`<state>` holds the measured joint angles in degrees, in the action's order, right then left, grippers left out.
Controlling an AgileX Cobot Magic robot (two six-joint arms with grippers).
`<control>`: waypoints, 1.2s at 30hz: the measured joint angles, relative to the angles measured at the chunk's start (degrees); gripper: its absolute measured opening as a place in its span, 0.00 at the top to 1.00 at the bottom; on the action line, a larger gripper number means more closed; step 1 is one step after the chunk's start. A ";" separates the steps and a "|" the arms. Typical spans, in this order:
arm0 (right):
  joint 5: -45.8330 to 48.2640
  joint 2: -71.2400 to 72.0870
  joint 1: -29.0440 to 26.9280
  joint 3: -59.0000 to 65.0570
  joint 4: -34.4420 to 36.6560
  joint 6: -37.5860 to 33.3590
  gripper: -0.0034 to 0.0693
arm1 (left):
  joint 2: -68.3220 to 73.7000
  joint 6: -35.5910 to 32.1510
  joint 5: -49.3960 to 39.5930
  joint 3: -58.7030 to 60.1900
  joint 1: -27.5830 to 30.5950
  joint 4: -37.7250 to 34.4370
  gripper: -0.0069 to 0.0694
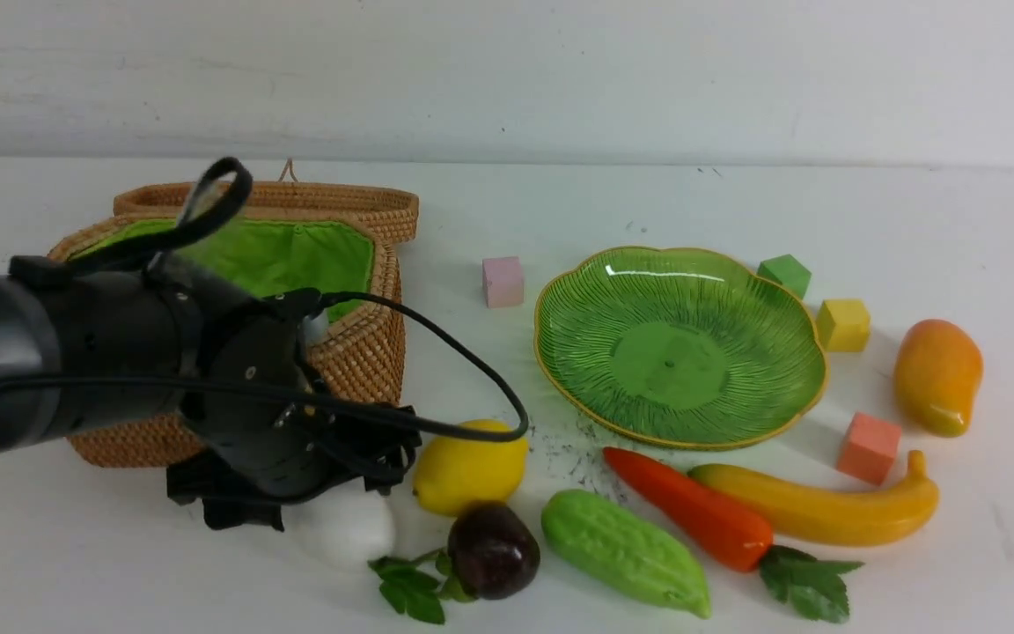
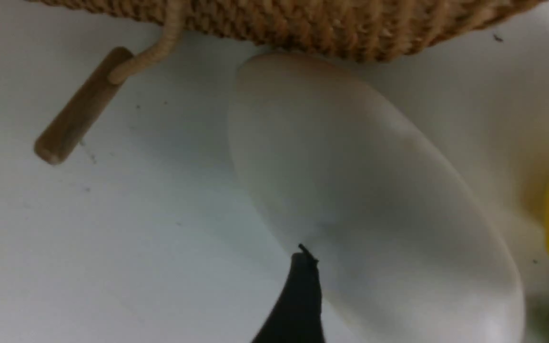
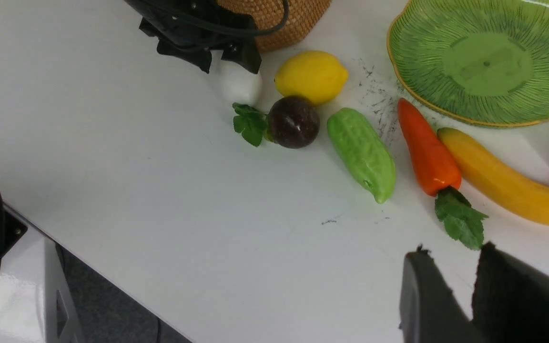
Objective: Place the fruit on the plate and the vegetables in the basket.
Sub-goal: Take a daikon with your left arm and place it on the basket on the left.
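Observation:
My left gripper [image 1: 313, 493] stands open low over the table, its fingers on either side of the white radish [image 2: 350, 190], which lies against the wicker basket [image 1: 357, 352]. Beside the radish lie the lemon [image 1: 469, 467] and the dark purple fruit [image 1: 493, 550]. Further right are the green gourd [image 1: 623, 550], the carrot [image 1: 692, 511], the banana [image 1: 824, 506] and the mango [image 1: 936, 377]. The green plate [image 1: 679, 343] holds nothing. My right gripper [image 3: 453, 252] hovers high above the table, jaws a little apart with nothing between them.
The basket's lid [image 1: 296, 198] hangs open behind it, and a wooden toggle [image 2: 79, 107] on a cord lies in front. Foam cubes stand around the plate: pink [image 1: 503, 281], green [image 1: 784, 273], yellow [image 1: 842, 324] and salmon [image 1: 869, 447].

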<state>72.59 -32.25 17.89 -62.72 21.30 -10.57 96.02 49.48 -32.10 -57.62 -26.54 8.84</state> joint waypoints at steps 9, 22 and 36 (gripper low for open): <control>0.00 0.00 0.00 0.00 0.00 -0.95 0.72 | 2.81 3.49 0.81 -0.31 0.00 4.41 0.13; 0.00 0.00 0.00 0.00 0.00 -1.32 0.72 | 3.37 3.55 0.01 -0.86 0.00 4.50 0.19; 0.00 0.00 0.00 0.00 0.00 -2.46 0.72 | 1.18 2.84 -6.55 -0.81 -0.05 4.43 0.32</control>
<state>72.59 -32.25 17.89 -62.72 21.30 -13.04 97.19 52.32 -38.65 -58.43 -26.59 13.28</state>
